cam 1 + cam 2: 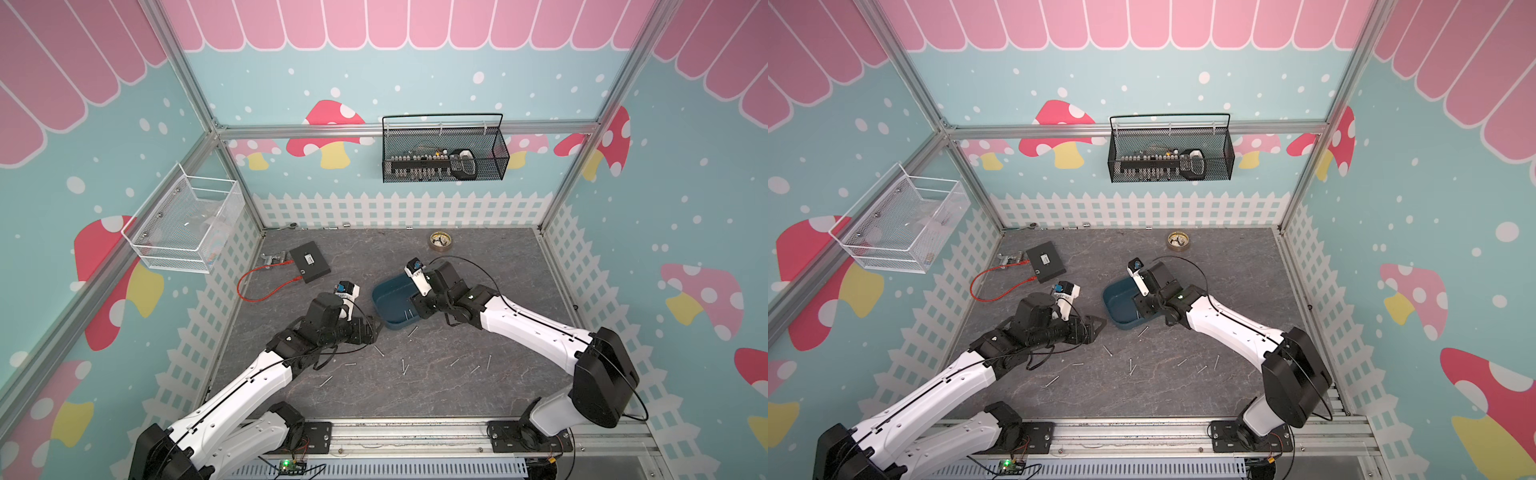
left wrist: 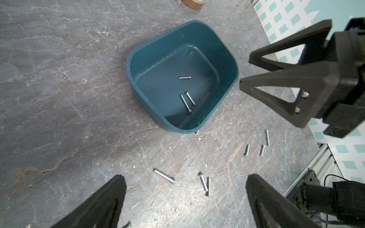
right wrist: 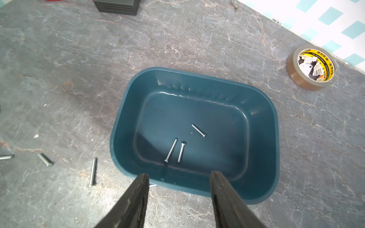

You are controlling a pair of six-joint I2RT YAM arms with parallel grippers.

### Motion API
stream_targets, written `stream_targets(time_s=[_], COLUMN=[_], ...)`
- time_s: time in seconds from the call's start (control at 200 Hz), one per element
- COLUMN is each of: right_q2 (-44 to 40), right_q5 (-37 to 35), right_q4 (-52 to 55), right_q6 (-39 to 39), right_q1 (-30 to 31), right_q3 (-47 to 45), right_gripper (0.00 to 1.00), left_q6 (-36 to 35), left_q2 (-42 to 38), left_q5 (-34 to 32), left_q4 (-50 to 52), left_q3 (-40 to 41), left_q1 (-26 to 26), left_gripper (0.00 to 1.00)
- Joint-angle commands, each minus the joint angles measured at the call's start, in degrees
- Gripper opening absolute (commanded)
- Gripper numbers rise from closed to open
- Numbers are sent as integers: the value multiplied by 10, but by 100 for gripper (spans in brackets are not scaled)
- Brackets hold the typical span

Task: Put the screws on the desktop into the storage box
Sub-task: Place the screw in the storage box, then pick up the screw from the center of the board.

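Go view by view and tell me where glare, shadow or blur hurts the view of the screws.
In both top views: even light, the screws only thin pale slivers. Left wrist view: sharp, a pale sheen on the storage box floor. Right wrist view: the wall blown out white, the fingers of the right gripper blurred, a shadow across part of the box floor.

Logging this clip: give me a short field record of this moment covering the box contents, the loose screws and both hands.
storage box: upright on the desktop
screws inside: three, lying flat on the box floor
loose screws: several scattered on the desktop, on the robot's side of the box
left hand: open, empty, above the desktop beside the box
right hand: open, empty, over the box's near edge
task status: unfinished
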State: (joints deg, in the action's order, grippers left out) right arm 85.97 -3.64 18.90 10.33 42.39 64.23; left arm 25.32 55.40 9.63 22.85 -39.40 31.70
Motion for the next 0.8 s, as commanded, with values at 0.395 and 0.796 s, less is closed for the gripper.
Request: stream_targets(time_s=[0.395,0.796], right_q2=[-140,-263], right_q5=[-11,48], right_q4=[64,51], right_q6=[114,136], right_q1=[9,9], right_q3=[-142,-254], right_gripper=[58,62], left_q6=[-18,54], left_q2=[-8,52], left_q5=[26,28], left_q4=[-2,64], left_q3=[0,-19], left_q1=[-3,7], left_gripper=[99,93])
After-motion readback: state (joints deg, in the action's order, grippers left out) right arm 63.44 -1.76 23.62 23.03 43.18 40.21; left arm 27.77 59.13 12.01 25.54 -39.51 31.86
